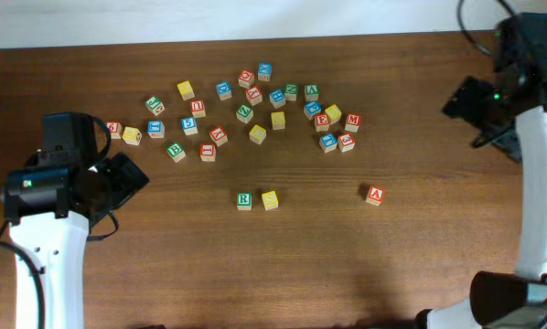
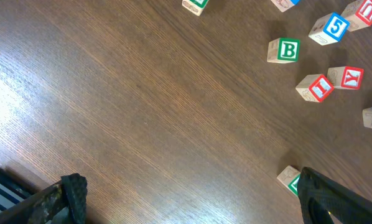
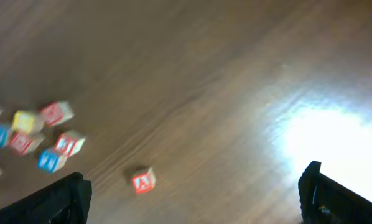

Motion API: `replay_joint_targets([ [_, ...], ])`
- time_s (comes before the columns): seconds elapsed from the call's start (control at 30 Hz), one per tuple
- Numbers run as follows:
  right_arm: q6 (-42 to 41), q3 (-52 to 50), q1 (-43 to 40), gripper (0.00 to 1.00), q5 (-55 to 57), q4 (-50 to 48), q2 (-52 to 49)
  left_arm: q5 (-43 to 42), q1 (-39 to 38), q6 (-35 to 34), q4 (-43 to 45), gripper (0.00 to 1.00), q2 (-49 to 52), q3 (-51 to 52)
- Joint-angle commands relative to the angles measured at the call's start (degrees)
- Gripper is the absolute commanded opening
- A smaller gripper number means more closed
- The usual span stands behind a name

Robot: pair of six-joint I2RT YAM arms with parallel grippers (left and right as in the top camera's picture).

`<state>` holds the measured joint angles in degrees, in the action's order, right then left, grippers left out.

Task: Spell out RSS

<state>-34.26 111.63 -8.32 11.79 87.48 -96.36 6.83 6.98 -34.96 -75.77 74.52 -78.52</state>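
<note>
A green R block (image 1: 244,200) and a yellow S block (image 1: 270,199) sit side by side in the middle of the table. A cluster of letter blocks (image 1: 246,114) lies behind them. A red A block (image 1: 374,195) sits alone at the right; it also shows in the right wrist view (image 3: 144,180). My left gripper (image 1: 127,178) is open and empty at the left, its fingertips spread wide (image 2: 189,199). The green R block (image 2: 290,180) peeks out beside its right finger. My right gripper (image 1: 475,105) is open and empty at the far right (image 3: 195,199).
In the left wrist view a green B block (image 2: 283,51), a red I block (image 2: 315,88), a red Y block (image 2: 346,78) and a blue 5 block (image 2: 328,28) lie at the upper right. The table's back edge (image 1: 255,41) meets a white wall.
</note>
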Motion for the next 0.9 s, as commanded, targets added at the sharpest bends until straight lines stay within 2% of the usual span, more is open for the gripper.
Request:
replay_joint_targets([
  [0.0, -0.1, 0.1, -3.1, 0.98, -2.1, 0.2, -0.6, 0.0, 0.2, 0.0, 0.0, 0.99, -0.2, -0.2],
  [0.33, -0.1, 0.1, -3.0, 0.98, -2.1, 0.2, -0.6, -0.7, 0.2, 0.0, 0.0, 0.99, -0.2, -0.2],
  [0.4, -0.1, 0.1, -3.0, 0.98, -2.1, 0.2, -0.6, -14.2, 0.2, 0.0, -0.6, 0.99, -0.2, -0.2],
  [0.43, -0.1, 0.1, -3.0, 0.98, -2.1, 0.2, -0.6, -17.4, 0.2, 0.0, -1.1, 0.99, -0.2, -0.2],
  [0.5, -0.1, 0.1, -3.0, 0.98, -2.1, 0.2, -0.6, -22.6, 0.2, 0.0, -1.0, 0.99, -0.2, -0.2],
  [0.57, -0.1, 0.1, -3.0, 0.98, -2.1, 0.2, -0.6, -22.7, 0.2, 0.0, 0.7, 0.99, -0.2, -0.2],
  [0.67, -0.1, 0.1, -3.0, 0.98, -2.1, 0.2, -0.6, -32.0, 0.2, 0.0, 10.4, 0.99, -0.2, -0.2],
  [0.77, -0.1, 0.1, -3.0, 0.98, -2.1, 0.2, -0.6, -32.2, -1.2, 2.5, 12.2, 0.99, -0.2, -0.2],
  [0.87, -0.1, 0.1, -3.0, 0.98, -2.1, 0.2, -0.6, -24.9, -4.9, 3.8, 9.2, 0.99, -0.2, -0.2],
])
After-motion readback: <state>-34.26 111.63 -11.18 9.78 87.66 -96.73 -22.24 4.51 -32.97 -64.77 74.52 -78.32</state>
